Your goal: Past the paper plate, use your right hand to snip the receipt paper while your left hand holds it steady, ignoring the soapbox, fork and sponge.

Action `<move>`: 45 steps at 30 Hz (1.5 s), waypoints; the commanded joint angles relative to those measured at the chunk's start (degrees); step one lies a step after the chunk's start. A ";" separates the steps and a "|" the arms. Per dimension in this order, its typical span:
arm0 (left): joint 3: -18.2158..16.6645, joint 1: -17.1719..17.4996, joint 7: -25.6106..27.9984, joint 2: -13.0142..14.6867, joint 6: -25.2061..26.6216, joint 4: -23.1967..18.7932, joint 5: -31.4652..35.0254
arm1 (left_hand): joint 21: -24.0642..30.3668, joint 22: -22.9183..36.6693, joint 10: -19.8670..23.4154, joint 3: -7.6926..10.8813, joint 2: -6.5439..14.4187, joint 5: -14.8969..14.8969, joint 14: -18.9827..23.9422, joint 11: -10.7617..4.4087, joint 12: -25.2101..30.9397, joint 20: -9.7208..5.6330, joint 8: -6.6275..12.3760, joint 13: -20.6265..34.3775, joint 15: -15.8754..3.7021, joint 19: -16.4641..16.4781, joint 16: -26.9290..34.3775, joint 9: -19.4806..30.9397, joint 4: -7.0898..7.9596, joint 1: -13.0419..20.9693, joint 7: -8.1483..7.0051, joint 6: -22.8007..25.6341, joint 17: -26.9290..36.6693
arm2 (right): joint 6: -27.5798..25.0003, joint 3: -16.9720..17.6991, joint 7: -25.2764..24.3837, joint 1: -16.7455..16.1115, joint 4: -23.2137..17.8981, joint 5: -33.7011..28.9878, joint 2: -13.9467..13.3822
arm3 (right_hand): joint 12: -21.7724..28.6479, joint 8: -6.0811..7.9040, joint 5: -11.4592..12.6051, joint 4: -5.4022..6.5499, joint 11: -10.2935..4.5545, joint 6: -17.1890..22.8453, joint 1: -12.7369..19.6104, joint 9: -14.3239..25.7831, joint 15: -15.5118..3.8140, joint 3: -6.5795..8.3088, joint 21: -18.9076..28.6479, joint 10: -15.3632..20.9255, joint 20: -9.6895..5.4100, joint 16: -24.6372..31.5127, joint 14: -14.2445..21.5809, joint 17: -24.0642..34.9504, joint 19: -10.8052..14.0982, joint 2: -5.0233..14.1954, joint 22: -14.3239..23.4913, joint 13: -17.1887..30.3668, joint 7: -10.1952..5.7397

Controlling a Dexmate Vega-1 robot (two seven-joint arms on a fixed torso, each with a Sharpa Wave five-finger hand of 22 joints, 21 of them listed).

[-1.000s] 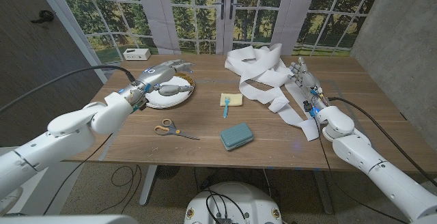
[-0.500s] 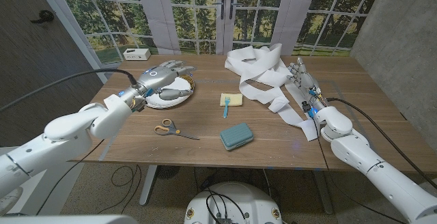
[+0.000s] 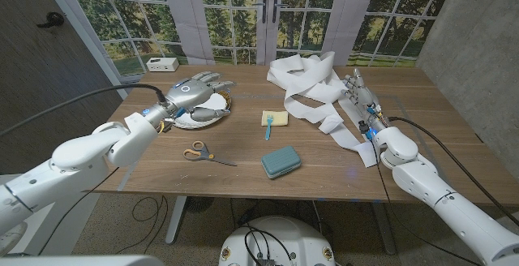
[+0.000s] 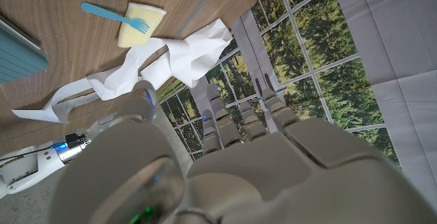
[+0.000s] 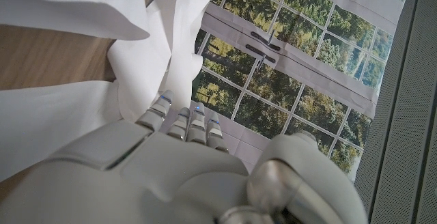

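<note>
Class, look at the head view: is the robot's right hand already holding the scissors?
No. The scissors lie untouched on the table, while the right hand is by the receipt paper.

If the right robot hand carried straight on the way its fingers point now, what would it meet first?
Probably the window-print backdrop: the right robot hand points toward the table's far edge, with paper loops lying lower, beside and just ahead of its fingertips. Depth is unclear, so it might graze the paper on the way.
</note>
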 commanded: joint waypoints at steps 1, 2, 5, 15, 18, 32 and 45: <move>-3.70 3.76 -3.81 0.26 1.59 -2.72 2.03 | 0.00 0.19 -0.07 -0.37 0.01 0.10 0.37 -0.14 0.01 -0.18 0.26 0.27 -2.74 0.05 0.13 0.10 -0.06 0.50 -0.06 0.05 0.20 | 1.71 -0.08 1.64 0.91 2.11 0.99 0.97 | 0.10 0.20 -0.05 -0.11 0.09 0.24 0.60 0.21 -0.28 -0.01 -0.05 0.40 0.03 -0.13 -0.15 0.14 -0.13 -0.21 0.30 0.11 -0.39; -3.78 3.76 -3.95 0.09 1.49 -2.72 2.13 | 0.01 0.20 0.03 -0.39 0.01 0.10 0.39 -0.18 0.04 -0.25 0.28 0.29 -2.81 0.08 0.13 0.10 -0.05 0.51 -0.09 0.09 0.20 | 1.71 -0.08 1.63 0.91 2.11 0.99 0.97 | 0.11 0.20 -0.06 -0.11 0.13 0.25 0.61 0.21 -0.31 0.00 -0.04 0.41 0.03 -0.13 -0.16 0.14 -0.11 -0.20 0.30 0.11 -0.36; -5.67 6.25 -5.09 -0.17 2.04 -3.56 3.25 | 0.00 0.20 0.10 -0.45 0.00 0.09 0.42 -0.17 0.04 -0.26 0.36 0.36 -2.82 0.09 0.12 0.10 -0.01 0.49 -0.03 0.29 0.20 | 1.87 -0.08 2.01 1.04 2.36 1.05 0.88 | 0.10 0.20 -0.07 -0.12 0.11 0.25 0.63 0.21 -0.34 0.01 -0.04 0.45 0.05 -0.13 -0.14 0.13 -0.10 -0.19 0.30 0.11 -0.33; -7.74 8.89 -7.92 -2.09 3.21 -5.00 8.29 | 0.09 0.20 0.62 -0.65 -0.04 0.10 0.58 -0.37 0.14 -0.48 0.36 0.60 -3.00 0.43 0.11 0.10 0.05 0.52 -0.12 0.34 0.20 | 1.36 0.08 2.05 1.22 2.70 1.57 0.83 | 0.05 0.21 -0.13 -0.15 0.06 0.32 0.74 0.21 -0.32 0.07 -0.08 0.48 0.12 -0.15 -0.11 0.12 -0.23 -0.14 0.30 0.12 -0.34; -8.21 9.05 -8.00 -2.74 3.02 -4.93 8.89 | 0.12 0.20 0.71 -0.69 -0.03 0.11 0.76 -0.26 0.15 -0.46 0.30 0.67 -3.03 0.55 0.16 0.09 0.06 0.56 -0.12 0.20 0.20 | 1.21 0.07 1.96 1.29 2.89 1.60 0.86 | 0.03 0.25 -0.14 -0.16 0.11 0.41 0.79 0.21 -0.31 0.11 -0.08 0.48 0.15 -0.15 -0.10 0.12 -0.22 -0.08 0.30 0.12 -0.35; -13.09 12.28 -13.17 -5.65 2.64 -7.50 11.45 | 0.01 0.20 0.38 -0.85 0.00 0.15 0.59 -0.44 -0.14 -0.59 0.04 0.98 -3.12 0.47 0.01 0.06 0.06 0.77 -0.12 -0.55 0.21 | 2.51 -0.11 3.19 2.39 4.63 1.78 1.50 | 0.00 0.28 -0.20 -0.21 -0.04 0.56 0.96 0.21 -0.34 0.23 -0.07 0.59 0.19 -0.17 -0.10 0.10 -0.24 0.04 0.30 0.13 -0.40; -15.59 13.84 -16.71 -9.39 0.29 -8.55 13.48 | -0.10 0.19 0.90 -0.95 -0.07 0.18 0.50 -0.22 -0.08 -0.62 0.09 1.14 -3.29 0.26 -0.04 0.00 -0.02 1.02 -0.38 -0.52 0.21 | 2.50 -0.16 3.47 2.93 5.92 2.47 2.13 | -0.05 0.25 -0.25 -0.28 -0.06 0.55 1.17 0.21 -0.29 0.36 -0.07 0.60 0.19 -0.20 -0.11 0.09 -0.24 0.17 0.30 0.13 -0.42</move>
